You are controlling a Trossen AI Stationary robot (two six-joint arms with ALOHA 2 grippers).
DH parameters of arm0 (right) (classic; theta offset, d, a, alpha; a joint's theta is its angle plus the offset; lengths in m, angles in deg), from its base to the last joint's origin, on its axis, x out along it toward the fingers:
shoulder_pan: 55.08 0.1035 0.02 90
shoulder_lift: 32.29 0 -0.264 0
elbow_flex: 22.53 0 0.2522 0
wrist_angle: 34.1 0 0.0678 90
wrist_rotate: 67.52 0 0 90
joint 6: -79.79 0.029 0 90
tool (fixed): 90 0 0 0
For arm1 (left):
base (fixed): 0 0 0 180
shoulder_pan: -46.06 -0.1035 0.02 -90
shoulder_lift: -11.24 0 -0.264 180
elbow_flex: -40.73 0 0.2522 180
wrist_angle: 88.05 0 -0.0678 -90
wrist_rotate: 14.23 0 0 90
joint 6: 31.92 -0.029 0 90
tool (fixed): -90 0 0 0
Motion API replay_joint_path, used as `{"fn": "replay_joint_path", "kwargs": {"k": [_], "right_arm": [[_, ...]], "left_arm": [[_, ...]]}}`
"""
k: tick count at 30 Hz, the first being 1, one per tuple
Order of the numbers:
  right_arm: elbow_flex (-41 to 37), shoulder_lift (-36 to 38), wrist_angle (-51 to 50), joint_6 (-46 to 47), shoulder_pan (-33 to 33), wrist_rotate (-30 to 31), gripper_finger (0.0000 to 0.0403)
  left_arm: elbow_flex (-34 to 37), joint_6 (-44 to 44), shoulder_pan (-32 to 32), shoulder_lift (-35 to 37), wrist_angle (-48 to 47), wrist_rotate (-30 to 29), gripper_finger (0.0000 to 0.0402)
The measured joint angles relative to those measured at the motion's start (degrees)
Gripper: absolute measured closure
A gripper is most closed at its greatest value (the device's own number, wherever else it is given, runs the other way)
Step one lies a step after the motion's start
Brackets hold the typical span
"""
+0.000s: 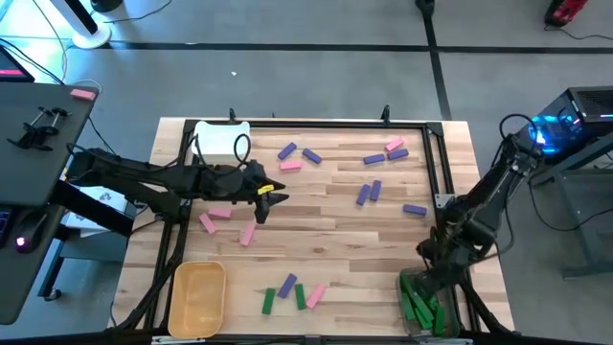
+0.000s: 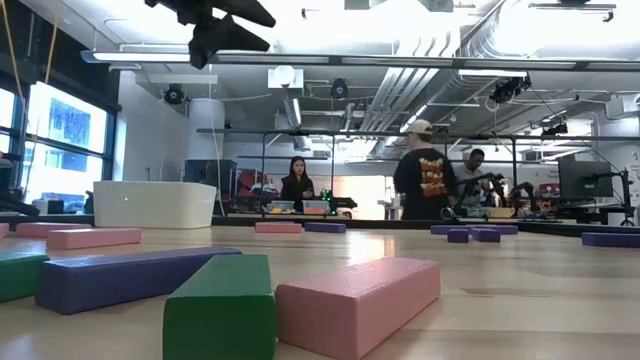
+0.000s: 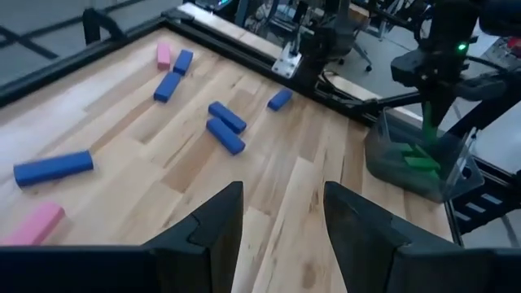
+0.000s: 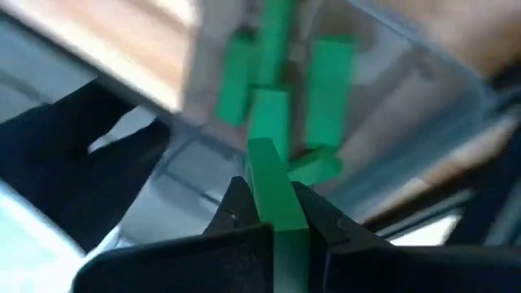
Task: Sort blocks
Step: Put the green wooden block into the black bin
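- Your right pincer (image 4: 275,213) is clamped on a green block (image 4: 273,191) and hangs directly above the clear bin (image 1: 426,305) at the table's 5 o'clock corner; the block's long axis points down into the bin, so the release looks like a straight drop.
- That clear bin already holds several green blocks (image 4: 330,77), lying loosely side by side.
- Your left pincer (image 3: 277,220) is partly open and empty, hovering over the table's left-centre, about 9 o'clock from the middle.
- Nearest to it are the pink blocks (image 1: 218,215) on the table (image 1: 335,230), just toward 6 o'clock of it; the left arm is far closer to these than the right.
- The yellow bin (image 1: 198,297) at 7 o'clock looks empty; what the white bin (image 1: 221,141) at 11 o'clock holds cannot be made out.
- Purple blocks (image 1: 369,192) lie scattered between 12 and 3 o'clock; two more green blocks (image 1: 268,301) sit near 6 o'clock.
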Motion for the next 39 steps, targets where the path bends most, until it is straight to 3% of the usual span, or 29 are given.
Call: {"fn": "replay_joint_path", "kwargs": {"k": [5,11,17,21,26,30,36,39], "right_arm": [[0.0,-2.2,-0.4,0.5,0.3,-2.1,0.0362],[0.0,-3.0,1.7,-2.9,-0.2,-5.8,0.0266],[1.1,-2.6,10.4,-7.4,-0.5,-8.8,0.0197],[3.4,-2.6,15.5,-13.5,-0.6,-5.9,0.0187],[6.0,-2.5,17.1,-19.2,-2.6,3.5,0.0186],[6.3,-2.5,16.7,-22.9,-5.2,5.0,0.0186],[6.4,-2.5,15.7,-31.4,-9.3,8.1,0.0186],[6.4,-2.6,15.4,-35.8,-11.0,9.8,0.0185]], "left_arm": [[0.0,-2.6,0.0,0.0,1.4,-0.3,0.0243],[0.0,-2.7,0.1,0.0,1.3,-0.2,0.0243],[-1.8,-2.8,1.3,-0.1,-0.7,5.5,0.0243],[-4.2,-8.6,5.3,-0.3,-7.8,4.2,0.0243],[-6.7,-9.9,9.9,-2.0,-13.3,-0.6,0.0243],[-7.6,-10.3,13.3,-5.3,-13.7,-0.6,0.0243],[-10.5,-6.6,20.3,-13.9,-20.0,11.9,0.0243],[-11.8,-1.9,24.4,-18.4,-21.9,13.6,0.0243]]}}
